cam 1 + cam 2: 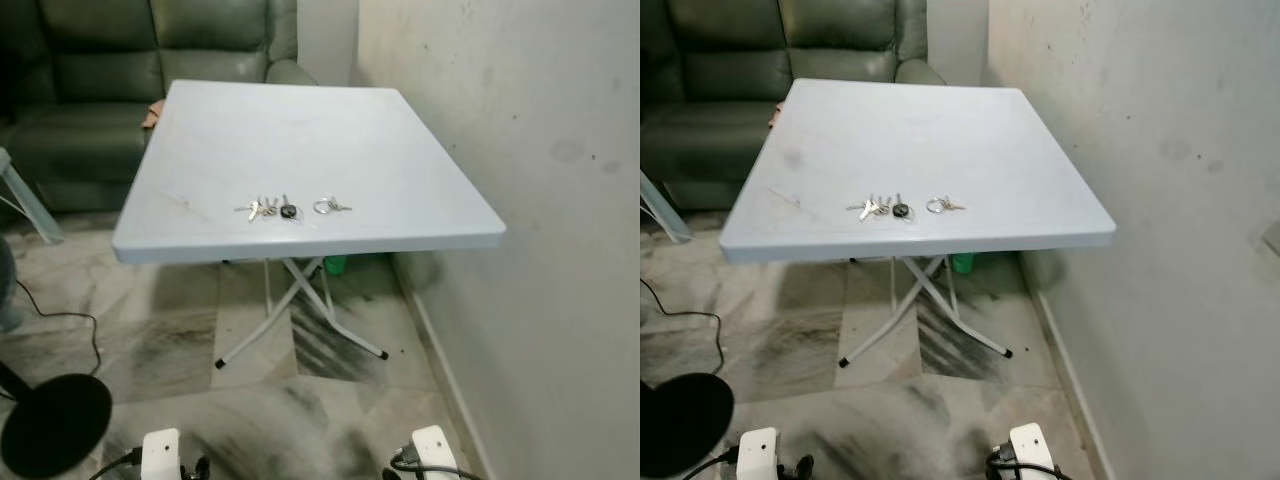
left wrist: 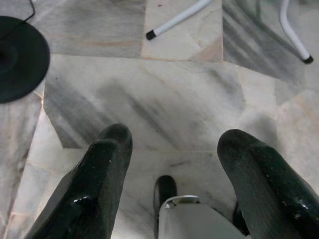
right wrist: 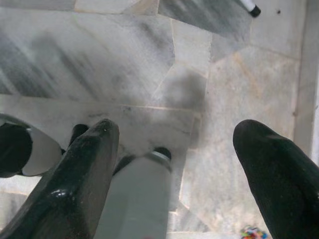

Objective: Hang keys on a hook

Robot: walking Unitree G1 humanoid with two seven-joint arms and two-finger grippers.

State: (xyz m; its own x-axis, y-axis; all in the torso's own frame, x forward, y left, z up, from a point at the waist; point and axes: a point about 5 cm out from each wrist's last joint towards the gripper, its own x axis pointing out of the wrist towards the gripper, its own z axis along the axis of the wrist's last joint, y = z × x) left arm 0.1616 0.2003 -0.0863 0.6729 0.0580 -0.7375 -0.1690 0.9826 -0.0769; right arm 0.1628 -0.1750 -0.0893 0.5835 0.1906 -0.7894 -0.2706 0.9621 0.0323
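Through the head camera I am seeing both arms hanging low, only their white wrist housings poking up at the bottom edge of the picture. Ahead, a pale folding table (image 1: pixel 400 150) is standing against the wall (image 1: pixel 540 200). Near its front edge a bunch of keys (image 1: pixel 268 210) is lying flat, with a second key ring (image 1: pixel 329 206) just beside it, apart from the bunch. A dark green sofa (image 1: pixel 90 90) is sitting behind the table, and a black round base (image 1: pixel 55 423) with a cable is resting on the marble floor (image 1: pixel 250 400).

Looking along the left claw (image 2: pixel 172 164), I am seeing its two black fingers spread wide, gripping nothing, pointing down at the floor.

The right claw (image 3: pixel 174 159) is likewise hanging open over the tiles, empty. Its fingers are cut off by the picture's edge.
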